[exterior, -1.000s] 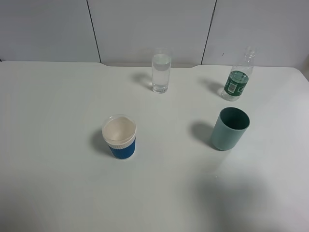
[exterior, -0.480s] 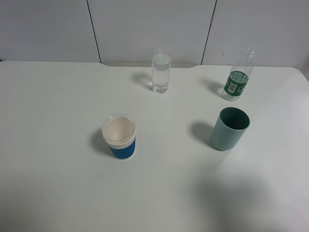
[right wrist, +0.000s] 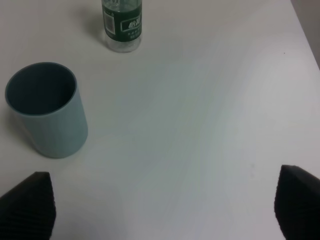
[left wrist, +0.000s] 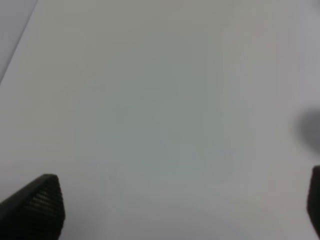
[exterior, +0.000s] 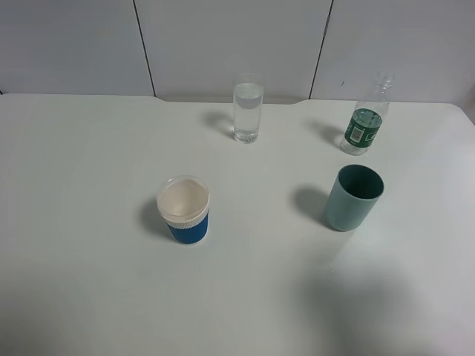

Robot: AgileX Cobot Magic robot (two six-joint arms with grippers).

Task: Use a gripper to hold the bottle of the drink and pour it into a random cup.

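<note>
The bottle [exterior: 364,122] is clear plastic with a dark green label and stands upright at the back right of the white table [exterior: 89,163]. The cup [exterior: 247,111], a tall clear glass, stands at the back middle, well left of the bottle. Neither gripper shows in the high view. In the right wrist view my right gripper [right wrist: 165,200] is open and empty, with the bottle [right wrist: 122,25] some way ahead of it and only its lower part in frame. My left gripper [left wrist: 180,205] is open over bare table, nothing between its fingers.
A teal plastic cup [exterior: 352,197] stands in front of the bottle and lies close to the right gripper's left finger [right wrist: 30,205]. A white-rimmed cup with a blue sleeve [exterior: 184,210] sits left of centre. Grey wall panels back the table.
</note>
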